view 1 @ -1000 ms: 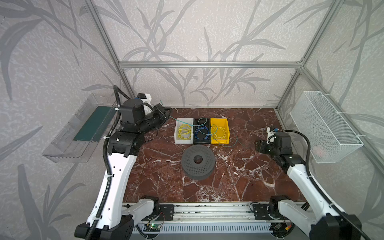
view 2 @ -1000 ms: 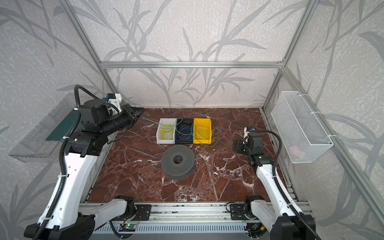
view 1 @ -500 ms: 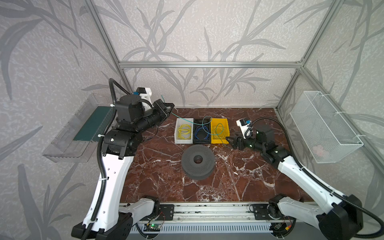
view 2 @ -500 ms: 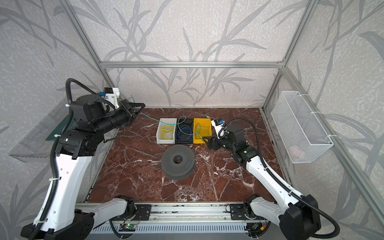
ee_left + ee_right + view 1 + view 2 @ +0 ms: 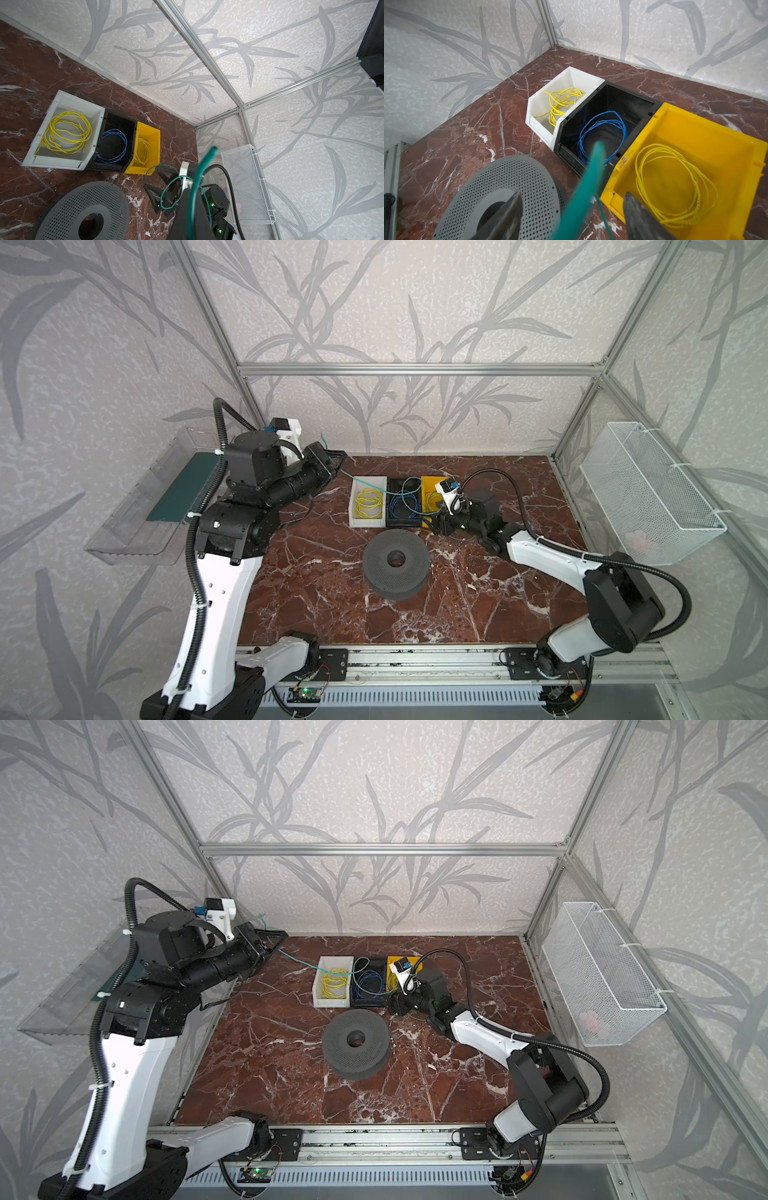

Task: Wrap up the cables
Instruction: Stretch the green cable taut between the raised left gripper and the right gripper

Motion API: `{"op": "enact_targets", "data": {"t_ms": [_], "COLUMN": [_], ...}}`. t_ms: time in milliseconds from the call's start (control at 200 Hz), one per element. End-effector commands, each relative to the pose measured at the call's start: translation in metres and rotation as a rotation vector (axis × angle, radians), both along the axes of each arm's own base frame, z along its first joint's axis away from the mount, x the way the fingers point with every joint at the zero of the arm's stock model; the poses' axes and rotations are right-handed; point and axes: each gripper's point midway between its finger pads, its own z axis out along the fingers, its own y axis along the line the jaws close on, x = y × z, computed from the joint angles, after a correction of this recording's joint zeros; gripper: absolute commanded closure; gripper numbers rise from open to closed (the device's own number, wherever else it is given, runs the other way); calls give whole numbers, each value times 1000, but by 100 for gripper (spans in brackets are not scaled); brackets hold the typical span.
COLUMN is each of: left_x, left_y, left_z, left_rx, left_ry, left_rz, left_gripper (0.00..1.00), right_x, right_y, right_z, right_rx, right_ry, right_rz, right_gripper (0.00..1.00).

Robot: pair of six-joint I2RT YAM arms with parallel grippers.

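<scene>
A red marble tabletop [image 5: 316,572] inside leaf-patterned walls [image 5: 395,302] carried three bins [image 5: 368,524] and one spool [image 5: 395,568]. Left gripper [image 5: 337,457], upper left, pinched the teal cable [image 5: 196,187]; right gripper [image 5: 573,218] gaped around it, mid-frame.

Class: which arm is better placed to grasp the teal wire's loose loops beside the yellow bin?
Right. The right gripper is open with the teal wire running between its jaws; the left gripper is shut on the wire's other end.
</scene>
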Motion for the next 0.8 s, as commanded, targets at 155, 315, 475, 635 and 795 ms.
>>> {"op": "enact_targets", "data": {"t_ms": [155, 315, 475, 635, 795], "left_x": [-18, -18, -19, -17, -16], "left_y": [0, 1, 6, 13, 39], "left_z": [23, 26, 32, 37, 58], "left_rx": [-15, -9, 25, 64, 146], "left_ry": [-54, -61, -70, -76, -111], "left_rz": [-20, -15, 7, 37, 160], "left_gripper": [100, 100, 100, 100, 100], "right_x": [17, 17, 10, 6, 8], "right_y": [15, 14, -4, -38, -93], "right_z": [-9, -14, -22, -37, -58], "right_rx": [115, 122, 61, -97, -321], "right_ry": [-60, -60, -64, -38, 18], "right_rz": [-1, -7, -64, -188, -395], "right_gripper": [39, 62, 87, 100, 100]}}
